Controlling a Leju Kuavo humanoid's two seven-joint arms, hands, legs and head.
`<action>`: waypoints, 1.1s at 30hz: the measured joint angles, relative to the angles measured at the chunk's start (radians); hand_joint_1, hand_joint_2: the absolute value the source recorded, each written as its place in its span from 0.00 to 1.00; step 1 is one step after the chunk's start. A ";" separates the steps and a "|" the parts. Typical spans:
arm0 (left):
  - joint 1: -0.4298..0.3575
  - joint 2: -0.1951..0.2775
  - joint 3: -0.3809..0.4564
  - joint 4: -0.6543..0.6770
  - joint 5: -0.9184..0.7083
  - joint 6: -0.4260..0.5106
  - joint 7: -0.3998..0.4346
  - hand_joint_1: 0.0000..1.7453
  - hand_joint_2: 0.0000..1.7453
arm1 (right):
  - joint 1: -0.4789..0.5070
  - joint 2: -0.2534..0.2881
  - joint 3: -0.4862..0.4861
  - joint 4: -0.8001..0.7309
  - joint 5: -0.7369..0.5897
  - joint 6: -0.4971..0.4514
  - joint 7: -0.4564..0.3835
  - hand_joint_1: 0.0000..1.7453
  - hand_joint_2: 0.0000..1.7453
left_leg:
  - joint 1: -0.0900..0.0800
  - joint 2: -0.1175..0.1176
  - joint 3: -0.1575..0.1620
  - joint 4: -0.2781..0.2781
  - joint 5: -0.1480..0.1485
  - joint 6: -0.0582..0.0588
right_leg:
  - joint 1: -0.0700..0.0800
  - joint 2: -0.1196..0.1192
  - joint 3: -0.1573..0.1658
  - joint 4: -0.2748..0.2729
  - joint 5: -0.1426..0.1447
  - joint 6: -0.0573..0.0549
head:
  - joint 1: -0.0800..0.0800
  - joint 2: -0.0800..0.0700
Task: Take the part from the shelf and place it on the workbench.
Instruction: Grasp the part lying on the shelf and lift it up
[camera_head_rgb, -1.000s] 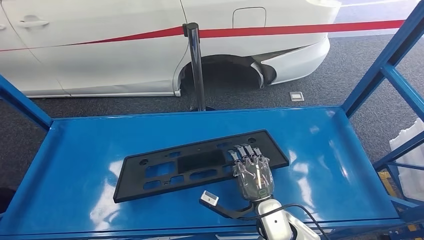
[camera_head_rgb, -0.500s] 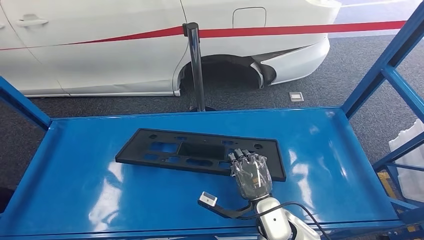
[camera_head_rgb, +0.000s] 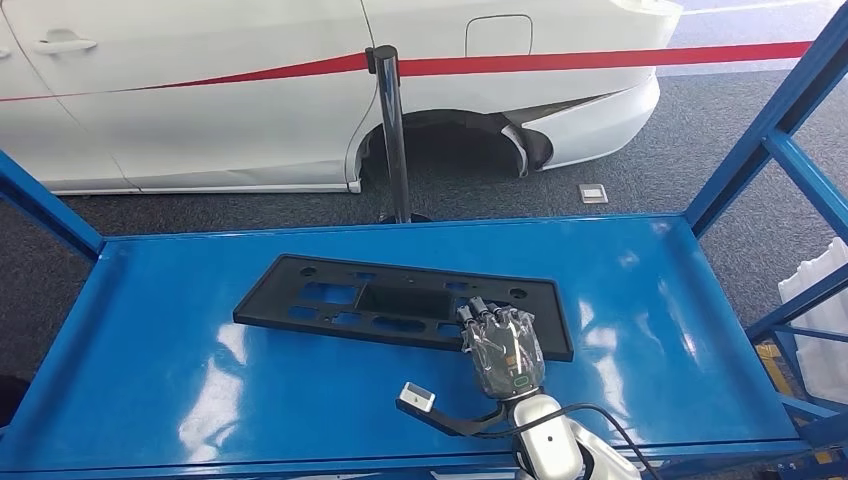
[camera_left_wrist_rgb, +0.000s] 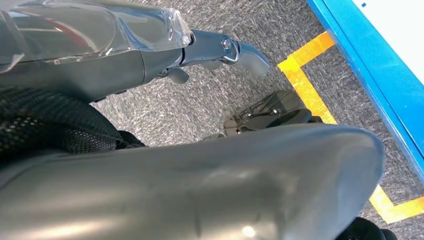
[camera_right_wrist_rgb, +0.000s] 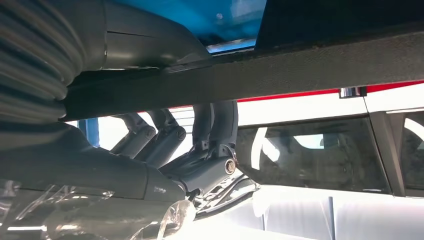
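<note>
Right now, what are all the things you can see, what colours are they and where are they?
Black part: one, black, flat on the shelf, its near edge gripped.
Blue shelf: one, blue, filling the foreground.
Car: one, white, behind the shelf.
Barrier post: one, silver, between car and shelf.
Barrier tape: one, red, stretched across the car.
Floor marking: one, yellow, on grey carpet.
Right robot hand: one, grey, gripping the part.
Left robot hand: one, grey, hanging over the floor.

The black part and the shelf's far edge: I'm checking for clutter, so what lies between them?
Nothing: in the head view that stretch is bare blue shelf from the black part to the far edge.
</note>
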 joint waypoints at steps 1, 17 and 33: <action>0.000 0.000 0.000 0.000 0.000 0.000 0.000 0.00 0.00 | 0.000 0.000 0.000 0.000 -0.002 0.002 0.000 0.03 1.00 | 0.000 0.000 0.000 0.000 0.000 0.000 | 0.000 0.000 0.000 0.000 0.000 0.000 | 0.000 0.000; 0.000 0.000 0.000 0.000 0.000 -0.005 0.000 0.00 0.00 | -0.002 0.000 0.000 0.001 -0.012 0.025 0.006 0.00 1.00 | 0.000 0.000 0.001 0.000 0.000 0.000 | 0.000 0.000 0.002 0.000 0.000 0.000 | 0.000 0.000; 0.000 0.000 0.000 0.000 0.000 -0.007 -0.002 0.00 0.00 | -0.008 0.000 0.000 0.003 -0.031 0.023 0.010 0.00 1.00 | 0.000 0.000 0.003 0.000 0.000 0.000 | 0.000 0.000 0.003 0.000 0.000 0.000 | 0.000 0.000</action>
